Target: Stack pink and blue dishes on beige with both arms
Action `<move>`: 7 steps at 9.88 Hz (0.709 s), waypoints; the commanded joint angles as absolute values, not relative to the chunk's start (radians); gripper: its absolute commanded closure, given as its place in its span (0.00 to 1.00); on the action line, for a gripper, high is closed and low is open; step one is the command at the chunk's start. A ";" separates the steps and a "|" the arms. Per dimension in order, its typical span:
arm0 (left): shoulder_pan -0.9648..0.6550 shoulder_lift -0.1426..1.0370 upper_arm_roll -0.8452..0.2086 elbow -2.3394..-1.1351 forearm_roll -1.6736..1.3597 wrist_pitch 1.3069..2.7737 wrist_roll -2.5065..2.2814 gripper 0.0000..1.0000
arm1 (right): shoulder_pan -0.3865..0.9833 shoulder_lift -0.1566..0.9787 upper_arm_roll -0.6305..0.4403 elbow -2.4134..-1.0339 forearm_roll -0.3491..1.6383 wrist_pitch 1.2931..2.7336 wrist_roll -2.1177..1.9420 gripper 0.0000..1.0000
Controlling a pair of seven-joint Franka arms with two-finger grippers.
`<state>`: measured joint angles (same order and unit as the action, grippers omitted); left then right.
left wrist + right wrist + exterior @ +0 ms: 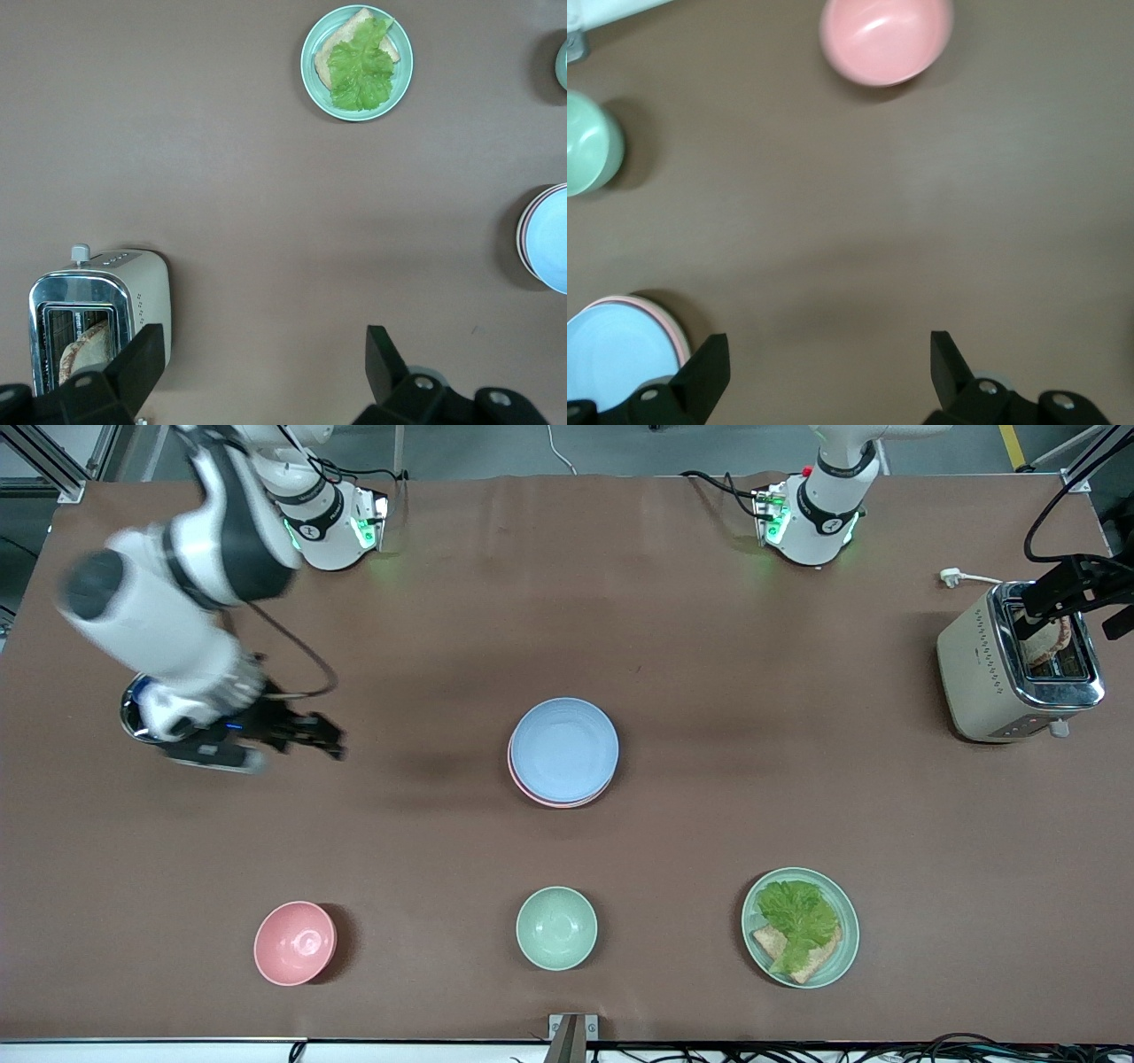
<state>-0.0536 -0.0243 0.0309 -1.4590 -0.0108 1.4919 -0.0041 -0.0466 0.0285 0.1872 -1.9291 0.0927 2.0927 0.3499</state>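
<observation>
The light blue plate (pixel 564 748) lies on the pale pink plate (pixel 532 793) in the middle of the table. Only the pink plate's rim shows under it. No beige plate shows in any view. The left wrist view catches the blue plate (pixel 554 239) and pink rim (pixel 523 232) at its edge. The right wrist view shows the same blue plate (pixel 611 354) and pink rim (pixel 666 320). My right gripper (pixel 332 742) (pixel 828 359) hangs open and empty over bare table toward the right arm's end. My left gripper (pixel 1059 598) (pixel 263 354) is open and empty, up beside the toaster.
A toaster (pixel 983 664) with bread in its slot stands at the left arm's end. Near the front edge sit a pink bowl (pixel 295 942), a small green bowl (pixel 556 927) and a green plate (pixel 848 921) holding lettuce and bread. A metal dish (pixel 133 719) lies partly hidden under the right arm.
</observation>
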 commanded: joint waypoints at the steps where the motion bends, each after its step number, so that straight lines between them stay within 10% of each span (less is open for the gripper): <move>1: -0.064 -0.025 0.035 -1.491 0.006 1.483 -0.014 0.00 | -0.035 0.020 0.089 -1.745 0.045 1.856 0.359 0.00; 7: -0.066 -0.025 0.054 -1.483 -0.005 1.448 0.002 0.00 | -0.049 -0.003 -0.079 -1.448 0.032 1.451 0.035 0.00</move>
